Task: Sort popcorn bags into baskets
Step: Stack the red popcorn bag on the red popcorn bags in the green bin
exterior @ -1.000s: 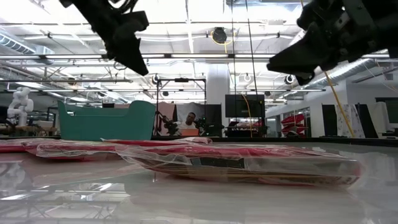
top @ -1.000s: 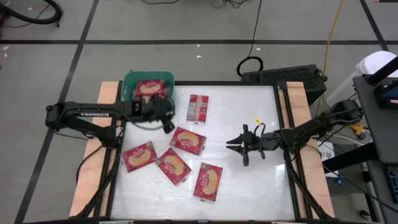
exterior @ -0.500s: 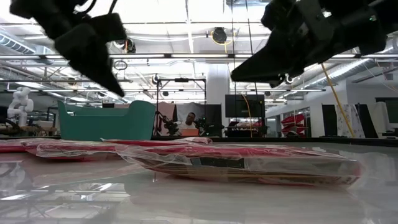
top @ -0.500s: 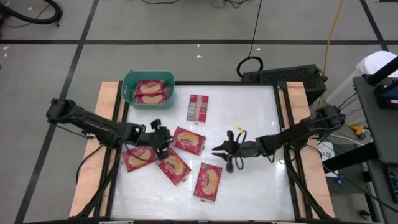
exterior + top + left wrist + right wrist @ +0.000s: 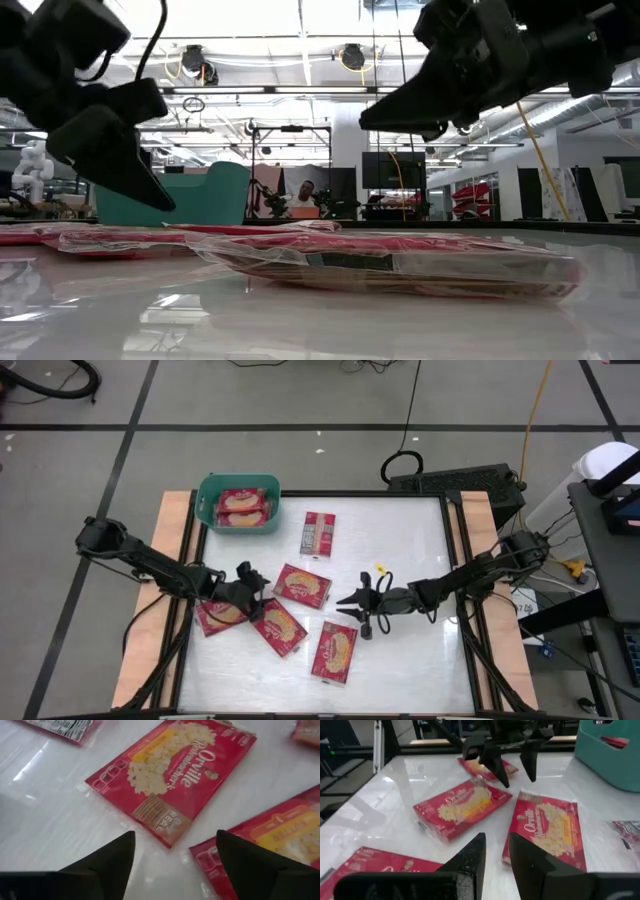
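Note:
A teal basket (image 5: 238, 503) at the table's far left holds two red popcorn bags (image 5: 243, 506). Several more bags lie flat on the table: one back-side up (image 5: 318, 533), one in the middle (image 5: 302, 585), one at the left (image 5: 218, 615), and two nearer the front (image 5: 279, 627) (image 5: 335, 651). My left gripper (image 5: 258, 589) hovers open low over the table; beyond its spread fingers lie the middle bag (image 5: 170, 775) and a front one (image 5: 272, 837). My right gripper (image 5: 348, 602) hangs to the right of the bags, fingers a narrow gap apart (image 5: 496, 855), holding nothing.
Wooden rails (image 5: 172, 510) and dark frame bars edge the table on both sides. The table's right half (image 5: 420, 660) is bare white surface. In the right wrist view the left gripper (image 5: 512, 765) stands across the bags from my right one.
My left gripper has swung from over the basket toward the table's near edge and come down low among the bags. The basket, partly covered by the arm before, now shows two bags. My right gripper has moved toward the table's left, closer to the bags.

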